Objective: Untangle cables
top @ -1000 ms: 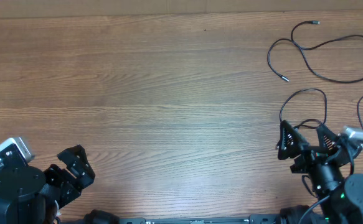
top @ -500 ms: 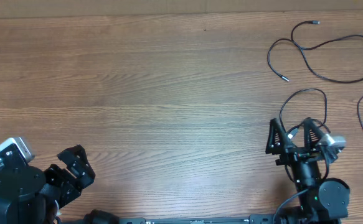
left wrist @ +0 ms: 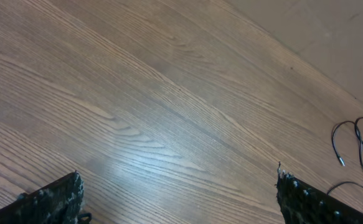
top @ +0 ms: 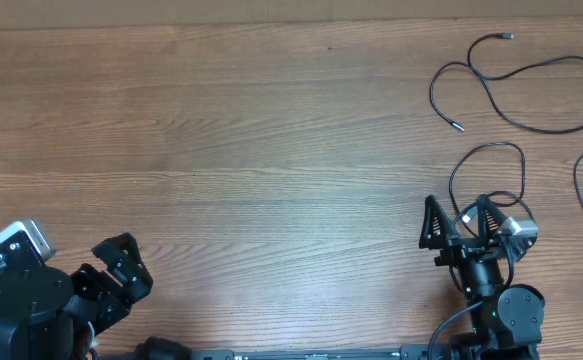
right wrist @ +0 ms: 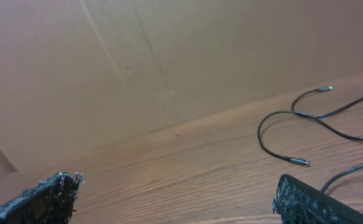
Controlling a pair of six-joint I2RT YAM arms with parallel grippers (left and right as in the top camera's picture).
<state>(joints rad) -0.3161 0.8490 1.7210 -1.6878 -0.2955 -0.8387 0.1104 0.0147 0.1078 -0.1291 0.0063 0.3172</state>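
Note:
Three thin black cables lie apart at the table's right side. The longest cable (top: 556,131) loops at the far right corner and shows again in the right wrist view (right wrist: 299,114) and the left wrist view (left wrist: 357,140). A second cable (top: 496,146) arcs just beyond my right gripper (top: 457,212), its near end hidden behind the arm. A third cable (top: 576,180) curves off the right edge. The right gripper (right wrist: 175,196) is open over the second cable, holding nothing. My left gripper (top: 121,268) sits at the near left corner, far from the cables, also open (left wrist: 178,199) and holding nothing.
The wooden table (top: 271,150) spreads bare across the left and middle. A brown cardboard wall (right wrist: 169,56) stands behind the far edge. Both arm bases and their thick black wires crowd the front edge.
My right arm has swung left and moved lower, its open jaws now pointing straight away. The cables and the left arm have not moved.

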